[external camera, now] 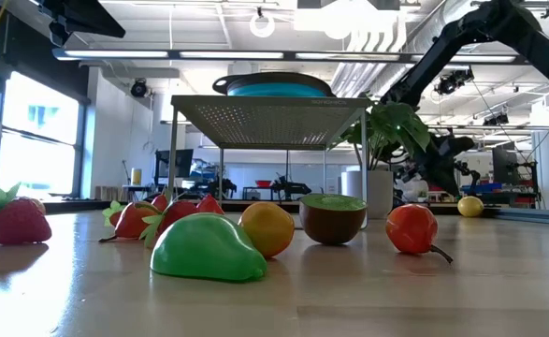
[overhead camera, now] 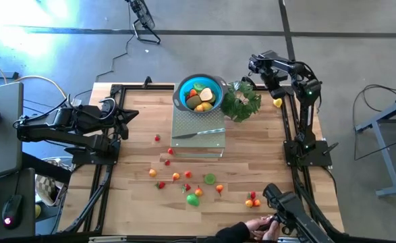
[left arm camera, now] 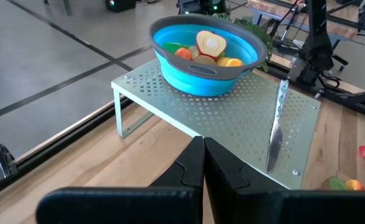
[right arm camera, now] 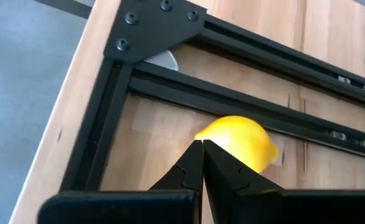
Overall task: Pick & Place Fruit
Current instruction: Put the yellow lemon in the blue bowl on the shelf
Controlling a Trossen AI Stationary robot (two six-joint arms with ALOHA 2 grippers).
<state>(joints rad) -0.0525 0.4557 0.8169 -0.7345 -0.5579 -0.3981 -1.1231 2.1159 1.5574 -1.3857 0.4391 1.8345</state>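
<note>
Yellow lemon (right arm camera: 237,143) waits at the table's far right edge, directly under our right gripper (right arm camera: 202,149), whose fingers are pressed together and empty.

We should spread them before descending, minding the black frame rails (right arm camera: 170,84) beside it. Left gripper (left arm camera: 202,146) rests clenched near the blue bowl (left arm camera: 204,59); loose fruit (overhead camera: 184,179) lies mid-table.

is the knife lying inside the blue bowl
No, the silver knife lies flat on the perforated metal rack beside the blue bowl, which holds only fruit pieces.
</note>
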